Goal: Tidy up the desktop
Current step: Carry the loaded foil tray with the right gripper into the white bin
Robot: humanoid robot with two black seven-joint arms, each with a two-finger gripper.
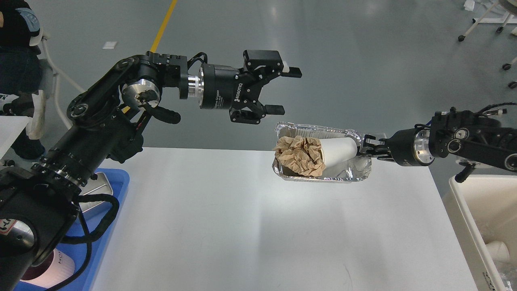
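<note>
The white desktop (242, 222) fills the lower middle of the head view. At its far edge is a foil tray (347, 174) holding crumpled brown paper (299, 155) and a white paper cup (338, 151) lying on its side. My right gripper (366, 146) comes in from the right and is shut on the tray's right rim. My left gripper (287, 91) hangs open and empty above and to the left of the tray, clear of the paper.
A blue bin (119, 182) at the left edge holds a metal tray (99, 194) and a pink cup (56, 266). A cream-white bin (464, 210) stands at the right with a white cup (499, 248) inside. Chair legs stand on the floor behind.
</note>
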